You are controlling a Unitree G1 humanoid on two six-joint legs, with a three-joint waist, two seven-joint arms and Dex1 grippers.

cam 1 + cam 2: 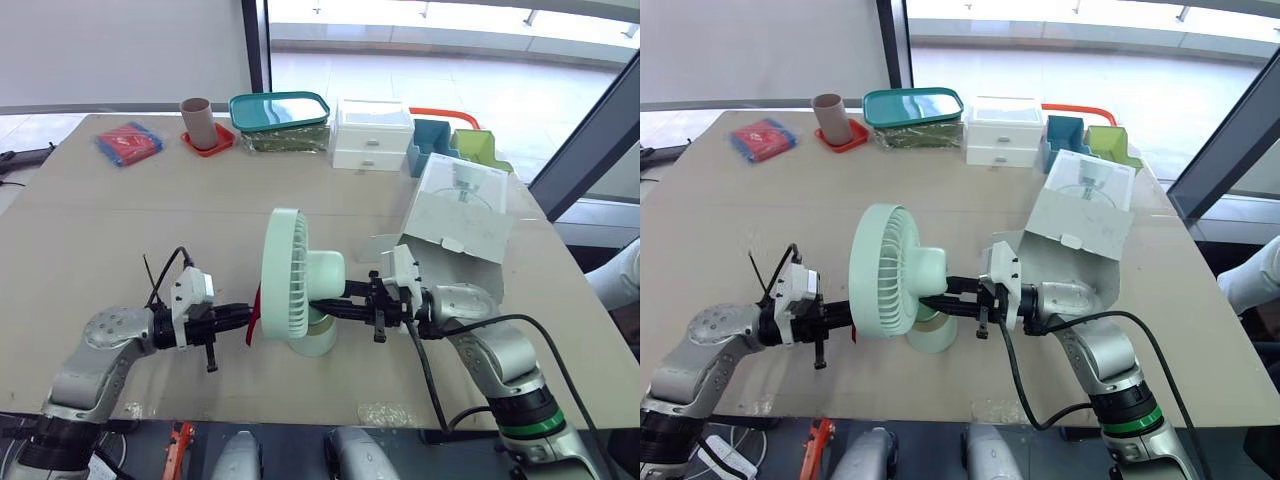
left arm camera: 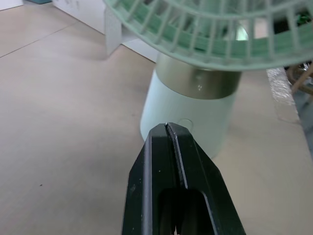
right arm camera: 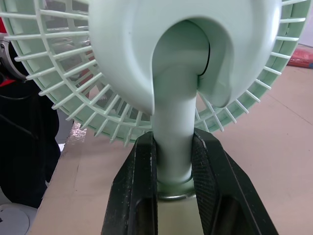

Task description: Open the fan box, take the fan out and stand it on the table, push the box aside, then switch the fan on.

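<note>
A pale green fan (image 1: 300, 275) stands upright on the table near the front edge, its grille facing my left. My right gripper (image 1: 322, 308) is shut on the fan's neck (image 3: 173, 122), one black finger on each side just above the base. My left gripper (image 1: 248, 316) is shut with nothing in it, its tips (image 2: 167, 128) pointing at the fan's round base (image 2: 195, 110), close to a small round button (image 2: 186, 123). The white fan box (image 1: 455, 215) lies open on the table behind my right arm, flaps spread.
Along the far edge stand a cup on a red coaster (image 1: 197, 120), a teal-lidded container (image 1: 280, 112), a white drawer unit (image 1: 372, 135) and teal and green bins (image 1: 455, 145). A blue and red packet (image 1: 129, 142) lies far left. A person's sleeve (image 1: 615, 275) shows at the right.
</note>
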